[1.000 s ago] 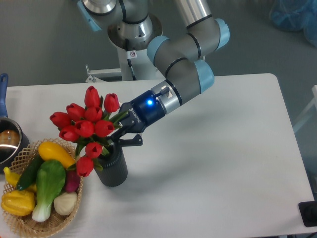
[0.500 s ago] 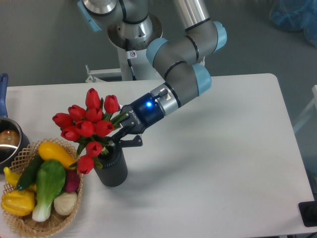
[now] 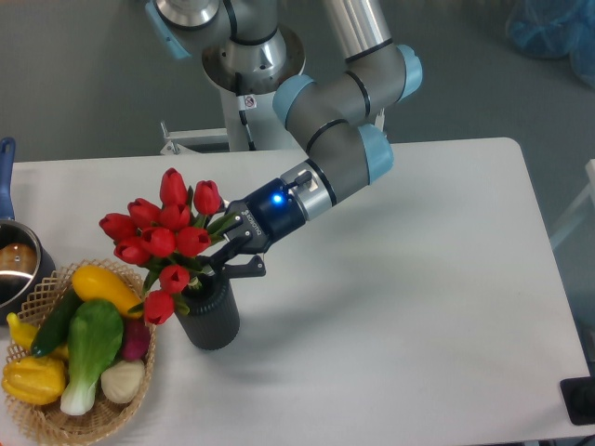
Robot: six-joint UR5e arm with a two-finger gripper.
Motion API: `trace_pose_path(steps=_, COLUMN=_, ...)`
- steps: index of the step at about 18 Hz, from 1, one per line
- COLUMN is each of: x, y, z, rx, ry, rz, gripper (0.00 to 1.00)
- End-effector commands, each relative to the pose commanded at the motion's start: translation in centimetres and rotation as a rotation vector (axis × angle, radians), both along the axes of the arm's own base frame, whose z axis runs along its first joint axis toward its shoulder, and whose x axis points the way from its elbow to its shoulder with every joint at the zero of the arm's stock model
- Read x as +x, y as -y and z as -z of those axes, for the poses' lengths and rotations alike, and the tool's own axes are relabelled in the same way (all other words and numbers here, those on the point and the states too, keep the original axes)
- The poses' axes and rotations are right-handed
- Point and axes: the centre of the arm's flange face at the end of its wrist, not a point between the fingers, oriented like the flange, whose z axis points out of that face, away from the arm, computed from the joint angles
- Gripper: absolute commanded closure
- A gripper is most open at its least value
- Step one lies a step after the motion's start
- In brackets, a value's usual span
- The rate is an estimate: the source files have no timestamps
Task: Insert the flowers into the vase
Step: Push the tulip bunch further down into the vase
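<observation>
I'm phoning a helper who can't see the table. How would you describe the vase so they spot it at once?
Look at the white table, near its front left. Just right of the wicker basket of vegetables stands the vase, with red flowers leaning out. It is the only dark, ribbed cylinder there.

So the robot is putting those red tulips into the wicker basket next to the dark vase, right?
Not quite. The fixed camera shows the flowers going into the dark ribbed vase, stems at its mouth, with the gripper at the stems. The wicker basket beside it holds only vegetables.
</observation>
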Motion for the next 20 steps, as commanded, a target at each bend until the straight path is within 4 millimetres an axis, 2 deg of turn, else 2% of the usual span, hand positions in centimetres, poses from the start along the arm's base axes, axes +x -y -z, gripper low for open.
trace_pose_path(steps=6, x=-0.1, y=-0.2, z=0.9, rx=0.011, ry=-0.02, rz=0.007, gripper=0.66)
trace_pose_path(steps=17, x=-0.1, y=-0.1, z=1.3, rx=-0.004, ry=-0.024, rz=0.007, gripper=0.66)
trace_pose_path(steps=20, x=-0.1, y=-0.1, z=1.3, rx=-0.008, ry=-0.029, rz=0.008, gripper=0.62)
